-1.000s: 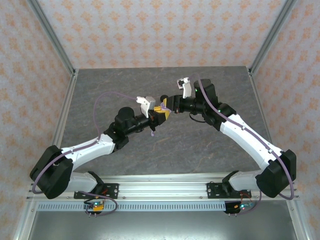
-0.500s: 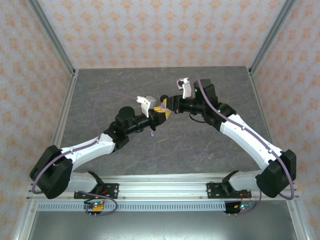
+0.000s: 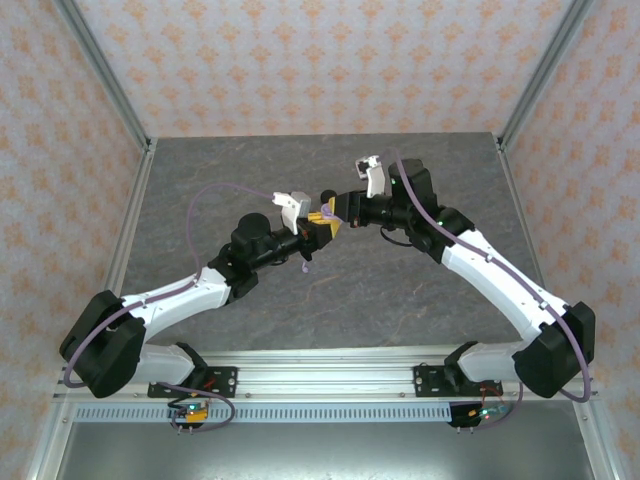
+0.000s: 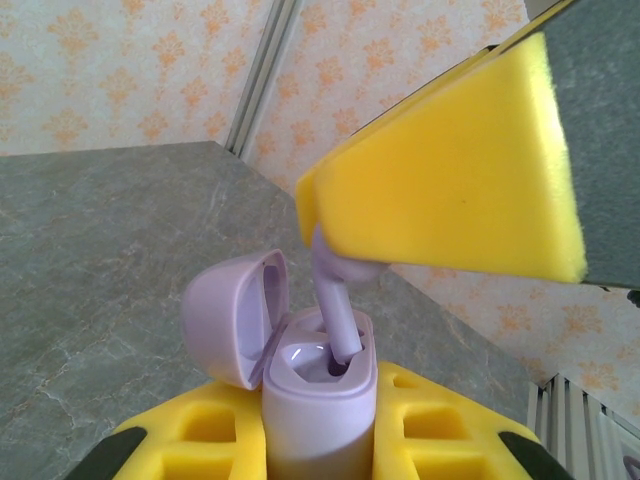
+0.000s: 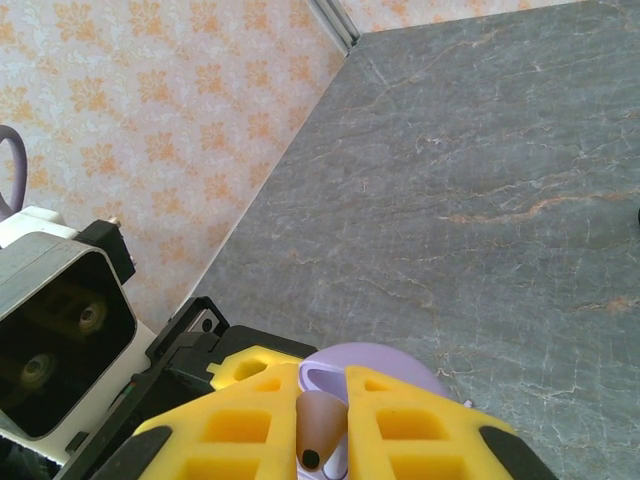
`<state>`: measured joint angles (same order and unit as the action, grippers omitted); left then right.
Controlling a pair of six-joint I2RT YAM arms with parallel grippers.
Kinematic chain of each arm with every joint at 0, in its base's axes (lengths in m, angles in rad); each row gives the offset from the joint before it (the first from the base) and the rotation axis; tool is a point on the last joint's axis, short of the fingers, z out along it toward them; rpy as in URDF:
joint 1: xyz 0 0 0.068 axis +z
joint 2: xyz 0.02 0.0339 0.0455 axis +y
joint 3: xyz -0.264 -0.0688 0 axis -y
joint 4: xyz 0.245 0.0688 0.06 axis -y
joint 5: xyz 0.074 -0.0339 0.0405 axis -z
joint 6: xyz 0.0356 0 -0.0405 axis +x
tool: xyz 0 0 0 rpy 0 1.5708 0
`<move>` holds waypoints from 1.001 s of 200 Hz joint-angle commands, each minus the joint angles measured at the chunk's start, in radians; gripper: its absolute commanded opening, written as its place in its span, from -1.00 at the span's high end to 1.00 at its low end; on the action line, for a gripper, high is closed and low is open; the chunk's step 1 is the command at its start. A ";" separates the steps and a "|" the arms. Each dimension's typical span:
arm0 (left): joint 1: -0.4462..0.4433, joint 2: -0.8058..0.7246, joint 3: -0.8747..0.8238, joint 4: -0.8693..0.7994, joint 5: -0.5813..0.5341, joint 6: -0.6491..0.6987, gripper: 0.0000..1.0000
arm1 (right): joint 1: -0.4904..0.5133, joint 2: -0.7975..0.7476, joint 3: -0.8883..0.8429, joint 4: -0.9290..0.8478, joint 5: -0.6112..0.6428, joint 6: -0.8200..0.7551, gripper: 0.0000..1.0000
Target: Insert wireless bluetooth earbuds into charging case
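Nothing is seen to shift: the open charging case (image 4: 315, 425) is kept clamped in left jaws above the desk (image 5: 480, 150), the earbud (image 4: 336, 318) pinched in right jaws, stem tip in socket, insertion judged stalled.

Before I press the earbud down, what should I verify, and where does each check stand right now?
1. Hold of left gripper on charging case: ok, shut on it, case upright.
2. The lid open and out of the way: ok.
3. Hold of right gripper on earbud: ok, pads shut on its head.
4. Stem tip inside a socket: ok, though the stem leans.
5. Earbud fully seated: not ok, its head sits above the rim.
6. Second socket free: cannot tell.
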<state>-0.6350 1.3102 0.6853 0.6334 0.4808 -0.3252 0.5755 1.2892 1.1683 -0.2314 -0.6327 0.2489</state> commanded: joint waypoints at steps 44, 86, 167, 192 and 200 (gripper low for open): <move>-0.002 -0.008 0.039 0.018 -0.018 -0.010 0.74 | 0.017 0.006 0.005 -0.047 -0.078 -0.028 0.68; -0.002 -0.011 0.038 0.016 -0.023 -0.012 0.74 | 0.021 0.013 0.010 -0.074 -0.090 -0.036 0.68; -0.002 -0.012 0.043 0.017 -0.011 -0.001 0.74 | 0.026 0.007 0.013 -0.115 -0.078 -0.052 0.51; -0.002 -0.011 0.047 0.009 -0.006 0.007 0.74 | 0.026 0.009 0.025 -0.121 -0.077 -0.051 0.31; -0.002 -0.012 0.047 0.004 -0.005 0.011 0.74 | 0.026 0.009 0.029 -0.123 -0.076 -0.050 0.23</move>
<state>-0.6350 1.3102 0.6880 0.6041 0.4820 -0.3244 0.5873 1.3003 1.1706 -0.3069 -0.6827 0.2050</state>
